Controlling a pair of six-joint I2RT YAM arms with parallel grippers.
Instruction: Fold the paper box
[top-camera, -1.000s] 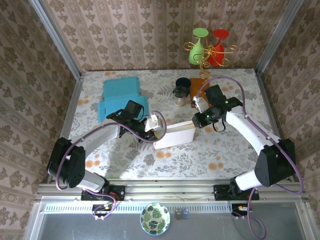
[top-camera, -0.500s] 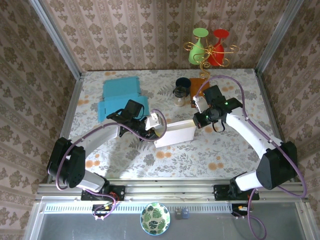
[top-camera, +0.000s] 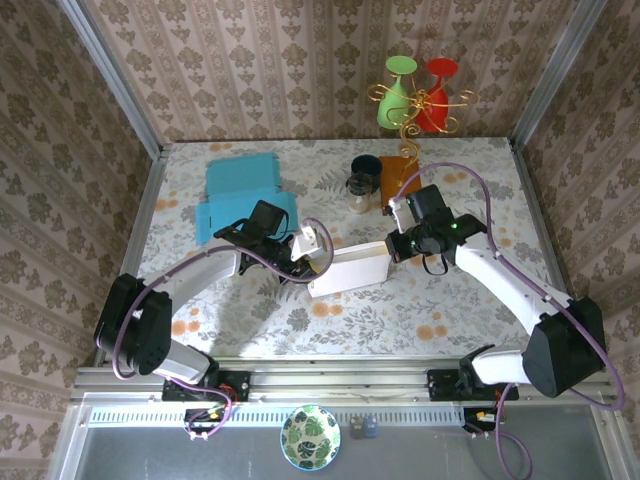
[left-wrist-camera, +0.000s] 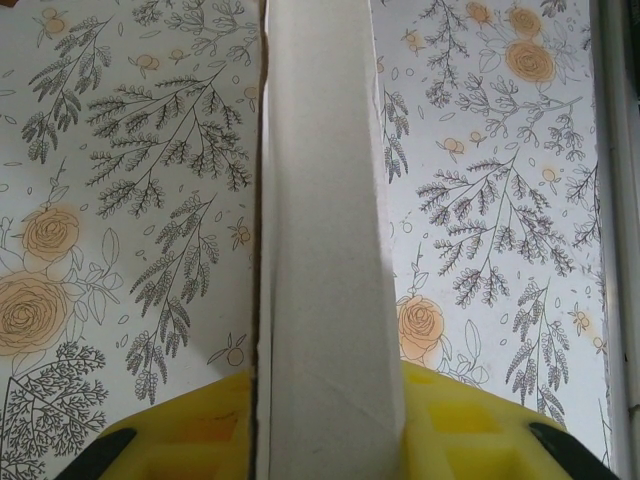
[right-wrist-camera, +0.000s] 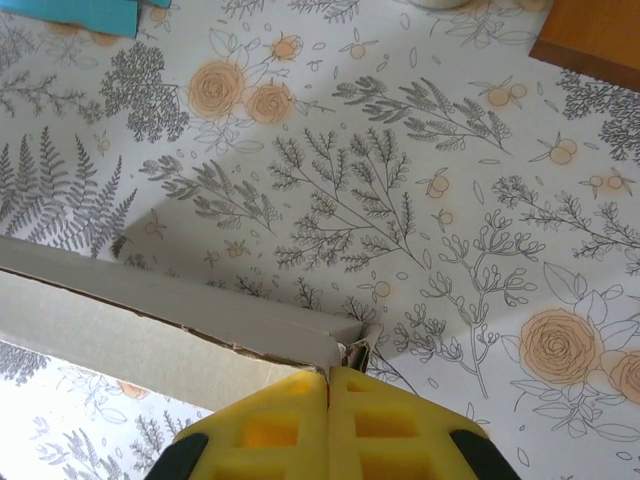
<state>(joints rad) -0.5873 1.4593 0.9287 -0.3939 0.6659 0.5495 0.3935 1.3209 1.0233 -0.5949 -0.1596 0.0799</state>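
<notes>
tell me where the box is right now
In the top view the box lies mid table, its left end clamped in the left pincer and the shut right pincer at its right corner.

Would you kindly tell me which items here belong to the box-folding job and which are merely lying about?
Job: paper box; left gripper clamping it; right gripper, shut, at its corner.
Lying about: teal sheets; glass cup; orange board; goblet ornament; leaf-patterned bowl.
</notes>
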